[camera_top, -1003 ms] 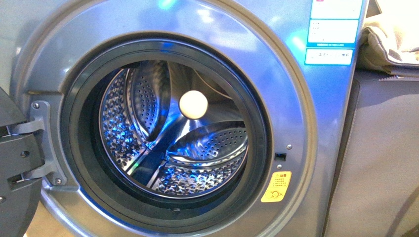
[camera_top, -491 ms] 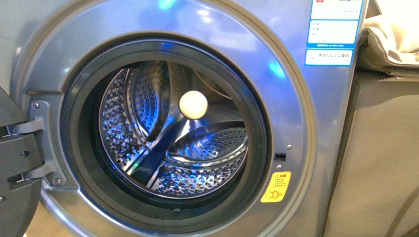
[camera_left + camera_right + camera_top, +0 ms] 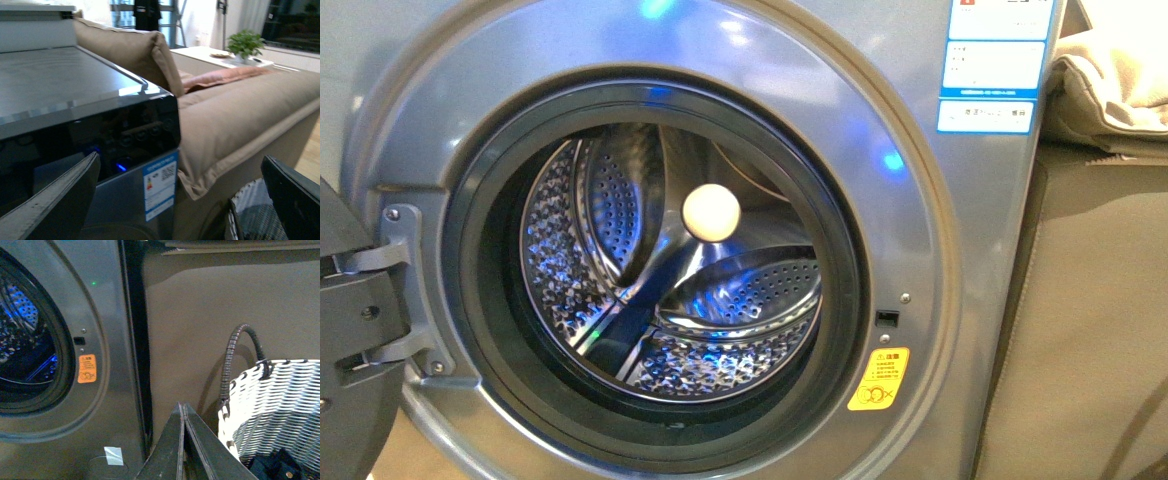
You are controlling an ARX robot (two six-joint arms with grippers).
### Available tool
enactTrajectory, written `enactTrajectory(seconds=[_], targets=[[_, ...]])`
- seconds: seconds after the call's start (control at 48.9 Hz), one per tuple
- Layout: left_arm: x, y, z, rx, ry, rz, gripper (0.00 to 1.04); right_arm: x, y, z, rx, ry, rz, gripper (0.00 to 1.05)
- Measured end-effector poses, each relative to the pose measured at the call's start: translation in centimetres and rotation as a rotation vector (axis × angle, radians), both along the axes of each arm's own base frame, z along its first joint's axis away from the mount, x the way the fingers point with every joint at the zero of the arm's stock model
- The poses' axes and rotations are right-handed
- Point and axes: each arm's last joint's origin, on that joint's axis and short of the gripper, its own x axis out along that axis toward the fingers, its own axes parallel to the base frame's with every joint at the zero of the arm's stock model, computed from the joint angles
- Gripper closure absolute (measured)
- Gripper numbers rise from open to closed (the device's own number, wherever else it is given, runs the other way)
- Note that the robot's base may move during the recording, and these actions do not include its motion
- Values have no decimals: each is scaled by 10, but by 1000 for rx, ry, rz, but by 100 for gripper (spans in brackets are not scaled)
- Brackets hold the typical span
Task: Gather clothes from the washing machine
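— Straight ahead of the body camera, what do you have?

— I have the washing machine (image 3: 920, 250) filling the front view, its porthole door (image 3: 350, 330) swung open at the left edge on its grey hinge (image 3: 405, 290). Nothing stands between the camera and the drum mouth. The perforated steel drum (image 3: 670, 270) shows only bare metal lit blue, plus a round cream disc (image 3: 711, 212) at the back. I see no garment in it.

— What sits around the machine?

— Touching its right side is a beige sofa (image 3: 1100, 330), with a beige cushion (image 3: 1110, 90) on top. My left wrist camera looks over the machine's black control panel (image 3: 100, 140) and the blue-white label (image 3: 161, 185) toward a potted plant (image 3: 245, 42) on a far counter.

— And the clothes?

— My right wrist camera shows a white woven basket (image 3: 280, 405) with a dark handle (image 3: 240, 355), beside the sofa. Dark navy fabric (image 3: 272, 467) lies inside it, at the frame's lower edge. There is no table in that camera's view to place it by.

— Grippers?

— My right gripper (image 3: 183, 440) has its fingers pressed together, holding nothing. My left gripper (image 3: 180, 200) is spread wide.
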Motion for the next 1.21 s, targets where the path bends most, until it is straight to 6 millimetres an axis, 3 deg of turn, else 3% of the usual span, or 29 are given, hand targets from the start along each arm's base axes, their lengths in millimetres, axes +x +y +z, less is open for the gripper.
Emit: enactTrajectory(seconds=[0.164,0.409,0.471,0.553,0.676,0.901,1.003,1.208], targets=[[0,37,11,-36,-32,244,7,0,0,-12,0,5,2,102],[-5,93,-5,-45,-10,445,7,0,0,-12,0,3,2,102],[-11,106,-12,-24,53,545,14,0,0,-12,0,3,2,102],[-26,128,-51,-4,94,606,32,0,0,-12,0,3,1,102],[-46,146,-100,-21,74,616,52,0,0,-12,0,3,2,102],[-61,161,-191,-7,104,614,87,0,0,-12,0,3,2,102],[-64,165,-224,4,126,610,102,0,0,-12,0,3,1,102],[-71,173,-273,16,155,629,101,0,0,-12,0,3,2,102]])
